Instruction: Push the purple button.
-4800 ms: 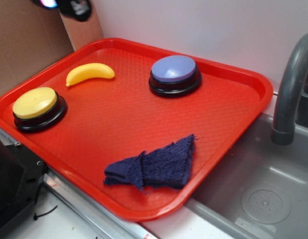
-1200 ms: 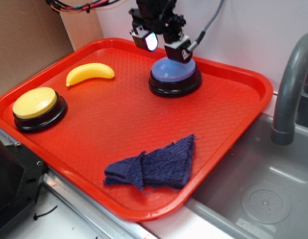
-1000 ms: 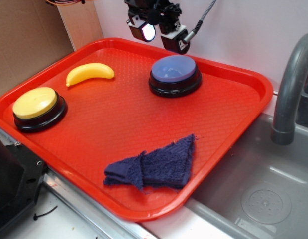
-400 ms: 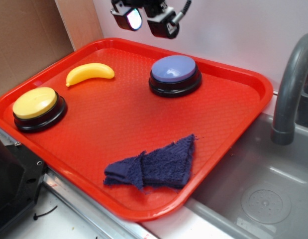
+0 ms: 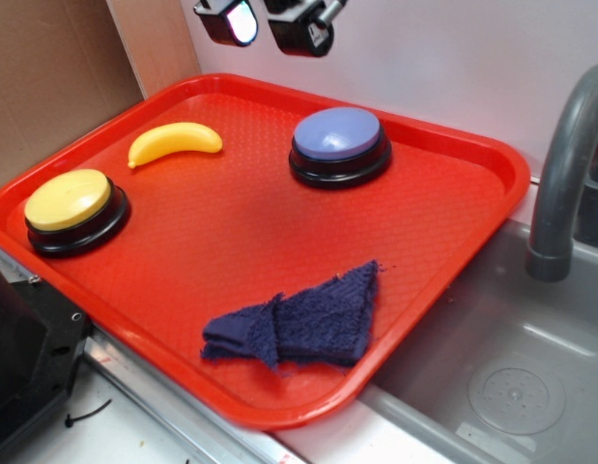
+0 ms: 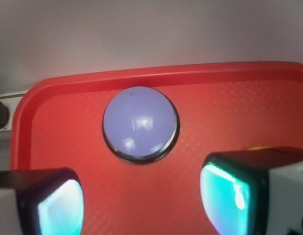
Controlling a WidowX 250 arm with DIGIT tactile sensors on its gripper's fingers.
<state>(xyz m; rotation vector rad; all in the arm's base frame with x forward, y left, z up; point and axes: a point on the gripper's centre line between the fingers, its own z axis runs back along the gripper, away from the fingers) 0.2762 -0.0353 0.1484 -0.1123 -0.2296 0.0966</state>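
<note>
Fingers [image 6: 58, 208] of the gripper [image 5: 270, 21] stand apart, holding nothing, high above the red tray's [image 5: 241, 222] far edge. Below them the purple button [image 5: 338, 145] sits untouched at the tray's back, well apart from the yellow button [image 5: 73, 210], banana [image 5: 175, 141] and cloth [image 5: 303, 320].

Bright, even light gives soft shadows on the tray [image 5: 231, 232]; the wrist view is hazy, its fingertips [image 6: 60, 208] blurred and glowing.
</note>
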